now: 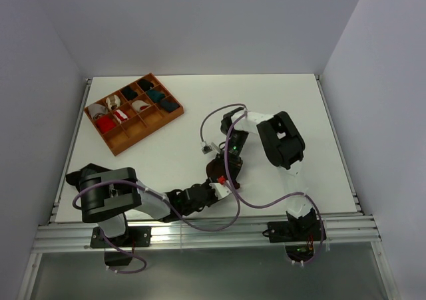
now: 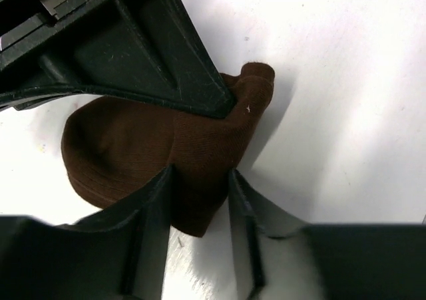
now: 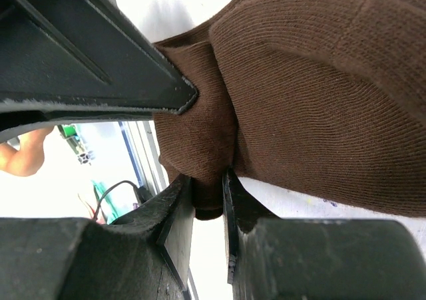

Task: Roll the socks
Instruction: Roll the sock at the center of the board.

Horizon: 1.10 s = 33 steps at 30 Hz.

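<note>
The dark brown socks (image 2: 126, 147) lie bunched on the white table, between both grippers near the front middle (image 1: 215, 170). My left gripper (image 2: 200, 183) is closing on a fold at the bundle's near edge. My right gripper (image 3: 209, 183) is shut on another fold of the same socks (image 3: 319, 94). In the top view the left gripper (image 1: 212, 192) comes in from the lower left and the right gripper (image 1: 223, 161) from above, almost touching. The pale striped cuff is hidden. A finger of the right gripper crosses the top of the left wrist view (image 2: 133, 47).
A brown compartment tray (image 1: 117, 142) stands at the back left, holding red, white and teal sock bundles. Purple cables loop from both arms over the table's front. The table's front rail (image 1: 200, 237) runs just in front of the grippers.
</note>
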{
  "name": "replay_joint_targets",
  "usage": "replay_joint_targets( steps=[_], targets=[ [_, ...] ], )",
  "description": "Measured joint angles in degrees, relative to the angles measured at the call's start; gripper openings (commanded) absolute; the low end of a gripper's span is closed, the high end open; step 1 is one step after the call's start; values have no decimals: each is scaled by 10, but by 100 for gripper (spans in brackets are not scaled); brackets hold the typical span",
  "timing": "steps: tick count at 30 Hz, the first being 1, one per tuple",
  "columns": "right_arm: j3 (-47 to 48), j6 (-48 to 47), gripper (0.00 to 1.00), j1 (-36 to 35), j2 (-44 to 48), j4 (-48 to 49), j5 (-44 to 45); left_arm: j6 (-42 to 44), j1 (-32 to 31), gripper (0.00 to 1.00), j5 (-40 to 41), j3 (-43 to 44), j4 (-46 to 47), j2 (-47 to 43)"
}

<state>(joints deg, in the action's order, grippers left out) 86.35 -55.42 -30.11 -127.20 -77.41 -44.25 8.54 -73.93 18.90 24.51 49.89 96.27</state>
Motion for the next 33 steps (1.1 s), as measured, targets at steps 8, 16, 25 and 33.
replay_joint_targets(
  steps=[8,16,25,33],
  targets=[
    [-6,2,35,6,-1,-3,8,-68,1,0,-4,21,-23,3],
    [-55,28,47,10,58,56,5,-180,14,0,-28,7,5,3],
    [-126,125,51,83,294,216,-3,-319,78,0,-169,-31,74,5],
    [-234,106,52,116,413,293,3,-477,167,0,-352,-9,150,85]
  ],
)
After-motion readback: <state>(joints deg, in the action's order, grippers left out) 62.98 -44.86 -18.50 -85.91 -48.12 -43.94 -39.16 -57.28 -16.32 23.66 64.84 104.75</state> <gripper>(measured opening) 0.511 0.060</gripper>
